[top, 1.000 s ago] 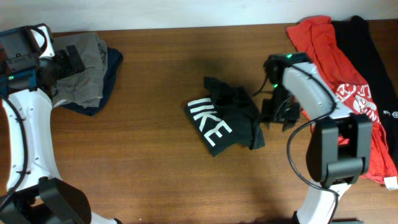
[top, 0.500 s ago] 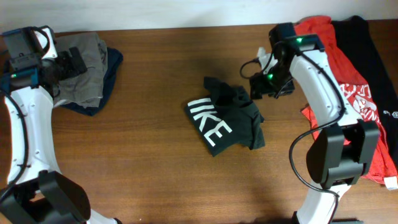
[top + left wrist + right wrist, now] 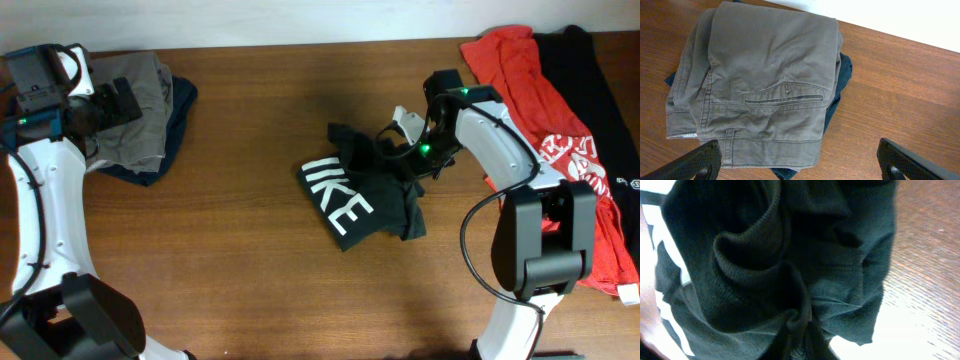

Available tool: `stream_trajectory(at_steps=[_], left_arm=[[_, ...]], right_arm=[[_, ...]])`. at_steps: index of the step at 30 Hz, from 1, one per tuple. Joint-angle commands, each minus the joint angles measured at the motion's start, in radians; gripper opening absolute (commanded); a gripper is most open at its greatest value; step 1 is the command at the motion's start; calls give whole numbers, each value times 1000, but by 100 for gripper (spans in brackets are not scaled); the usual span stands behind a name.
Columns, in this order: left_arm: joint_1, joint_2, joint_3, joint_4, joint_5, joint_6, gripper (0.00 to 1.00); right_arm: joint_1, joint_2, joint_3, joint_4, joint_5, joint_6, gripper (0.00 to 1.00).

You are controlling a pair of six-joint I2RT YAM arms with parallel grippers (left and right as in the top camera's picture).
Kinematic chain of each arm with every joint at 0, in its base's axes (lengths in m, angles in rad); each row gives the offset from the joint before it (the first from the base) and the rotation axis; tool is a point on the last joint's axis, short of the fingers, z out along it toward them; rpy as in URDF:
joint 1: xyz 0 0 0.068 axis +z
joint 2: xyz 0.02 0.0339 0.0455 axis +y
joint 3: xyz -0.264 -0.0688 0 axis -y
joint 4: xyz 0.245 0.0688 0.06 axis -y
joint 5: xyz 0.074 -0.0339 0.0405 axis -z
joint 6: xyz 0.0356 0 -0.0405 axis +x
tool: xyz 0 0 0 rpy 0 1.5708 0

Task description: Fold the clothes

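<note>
A crumpled black shirt with white NIKE lettering (image 3: 352, 198) lies at the table's middle. My right gripper (image 3: 402, 152) is at its upper right edge. In the right wrist view the dark fabric (image 3: 765, 265) fills the frame and the fingers (image 3: 802, 349) are pinched together on a fold of it. My left gripper (image 3: 108, 100) is open and empty at the far left, above folded grey trousers (image 3: 765, 85); its two fingertips (image 3: 800, 165) show at the bottom corners of the left wrist view.
The grey trousers (image 3: 135, 115) lie on a folded navy garment (image 3: 178, 120) at the back left. A red shirt (image 3: 540, 110) and a black garment (image 3: 600, 90) lie spread at the right edge, beside the right arm.
My right gripper swung from the shirt's right side toward the table's back, then came down onto the shirt's upper right edge and closed on the fabric. The left arm stayed still.
</note>
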Motion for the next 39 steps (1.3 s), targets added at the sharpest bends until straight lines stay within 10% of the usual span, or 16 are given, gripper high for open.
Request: stream_trajectory(at_steps=[1, 11, 17, 29, 39], left_arm=[[2, 4, -3, -5, 11, 12, 99], [2, 5, -3, -11, 11, 12, 99], [2, 5, -3, -11, 11, 13, 99], [2, 5, -3, -15, 13, 12, 99], [2, 5, -3, -43, 21, 12, 99]], right_arm=[[-45, 2, -8, 10, -21, 46, 4], [-254, 2, -42, 11, -21, 169, 4], [-240, 1, -32, 1, -21, 161, 59], [-135, -2, 222, -57, -17, 33, 72], [-88, 3, 87, -192, 4, 245, 63]])
